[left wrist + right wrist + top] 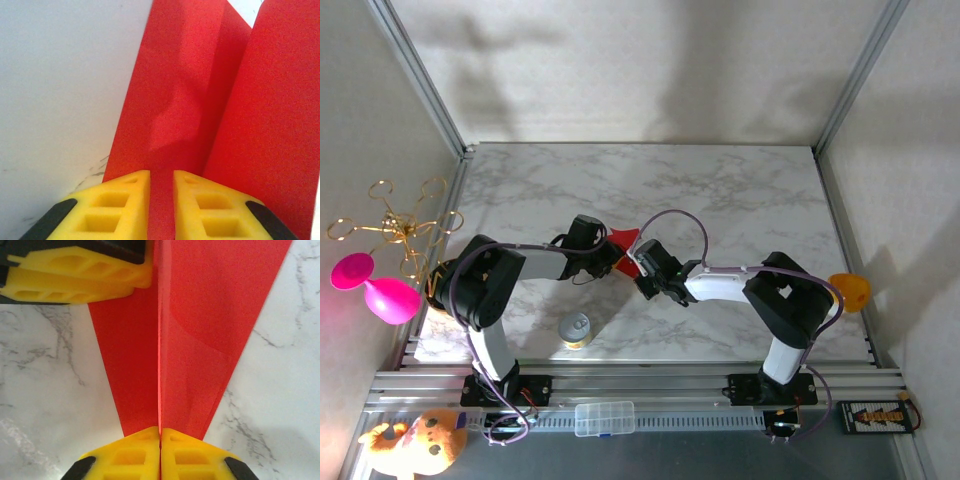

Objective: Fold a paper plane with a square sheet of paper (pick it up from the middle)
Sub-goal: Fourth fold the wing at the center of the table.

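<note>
Marble table [720,190], can [575,330] near red paper [624,239]

Paper plane [200,315]: plain bright red. Desk [45,390]: white marble, grey veining. Left pincer [161,176] and right pincer [160,434]: yellow, black edges. Toy [390,298], left: pink. Wire ornament [395,225]: gold.

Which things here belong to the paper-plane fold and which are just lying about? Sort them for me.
For the job: red folded paper, pinched along its ridge by the right gripper.

Lying about: tin can, pink balloon toy, gold wire ornament, orange object on the right, clear plastic box, plush toy.
</note>
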You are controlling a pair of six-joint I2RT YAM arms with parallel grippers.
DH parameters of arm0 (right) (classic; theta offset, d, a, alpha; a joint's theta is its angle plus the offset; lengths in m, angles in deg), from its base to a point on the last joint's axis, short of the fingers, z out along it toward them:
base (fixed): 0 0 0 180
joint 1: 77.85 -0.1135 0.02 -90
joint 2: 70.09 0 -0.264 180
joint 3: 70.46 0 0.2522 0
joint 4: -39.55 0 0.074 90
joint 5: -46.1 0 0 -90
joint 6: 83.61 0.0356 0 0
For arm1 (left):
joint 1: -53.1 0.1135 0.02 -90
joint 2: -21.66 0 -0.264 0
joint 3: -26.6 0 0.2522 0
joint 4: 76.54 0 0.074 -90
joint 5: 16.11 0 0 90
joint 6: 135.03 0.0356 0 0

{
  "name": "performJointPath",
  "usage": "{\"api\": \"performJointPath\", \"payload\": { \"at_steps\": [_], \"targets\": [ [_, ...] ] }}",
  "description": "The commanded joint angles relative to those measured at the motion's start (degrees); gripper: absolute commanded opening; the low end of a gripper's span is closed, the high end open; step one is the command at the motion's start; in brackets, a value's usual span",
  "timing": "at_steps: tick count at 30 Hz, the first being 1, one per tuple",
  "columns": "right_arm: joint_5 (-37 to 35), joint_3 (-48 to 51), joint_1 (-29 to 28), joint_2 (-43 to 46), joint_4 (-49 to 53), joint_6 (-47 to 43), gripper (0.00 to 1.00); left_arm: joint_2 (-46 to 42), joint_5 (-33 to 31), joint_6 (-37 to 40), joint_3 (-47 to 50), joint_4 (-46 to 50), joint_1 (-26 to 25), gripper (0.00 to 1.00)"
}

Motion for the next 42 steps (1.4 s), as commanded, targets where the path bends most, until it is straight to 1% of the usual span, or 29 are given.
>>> {"api": "performJointPath", "payload": {
  "at_steps": [1, 5, 9, 14, 23, 28, 31, 33, 36, 42],
  "targets": [
    [4.28, -1.96, 1.06, -0.85, 1.8, -0.39, 0.08, -1.81, -2.4, 1.82, -0.39, 5.43, -0.35, 0.2],
    [10.23, -2.8, 3.18, -0.81, 2.87, 0.57, 0.06, -4.44, -4.21, 3.02, 0.11, 6.06, -0.34, 0.2],
    [16.28, -3.28, 5.38, -1.52, 3.15, 1.5, 0.06, -7.18, -5.72, 3.44, 1.68, 4.72, -0.26, 0.21],
    [21.81, -3.8, 7.28, -2.94, 3.15, 2.34, 0.05, -8.8, -5.0, 3.38, 4.11, 0.71, -0.26, 0.21],
    [27.08, -4.08, 9.32, -4.07, 2.62, 3.52, 0.05, -8.95, -2.13, 3.33, 6.76, -5.19, -0.35, 0.22],
    [31.61, -4.69, 10.87, -4.16, 2.37, 4.37, 0.05, -8.0, -0.78, 3.6, 7.12, -7.87, -0.86, 0.22],
    [34.43, -4.95, 11.21, -4.63, 2.01, 5.41, 0.05, -7.22, -0.78, 3.97, 6.66, -8.01, -1.36, 0.22],
    [36.1, -4.97, 13.17, -5.07, 1.67, 6.12, 0.05, -6.55, -0.76, 4.16, 6.38, -8.23, -1.57, 0.22],
    [38.1, -4.96, 13.95, -5.97, 1.48, 6.83, 0.05, -5.41, -0.36, 4.61, 5.85, -8.43, -1.86, 0.22],
    [40.8, -4.87, 15.05, -6.92, 0.62, 8.11, 0.05, -4.19, -0.06, 5.58, 5.95, -9.43, -2.12, 0.23]
  ]
}}
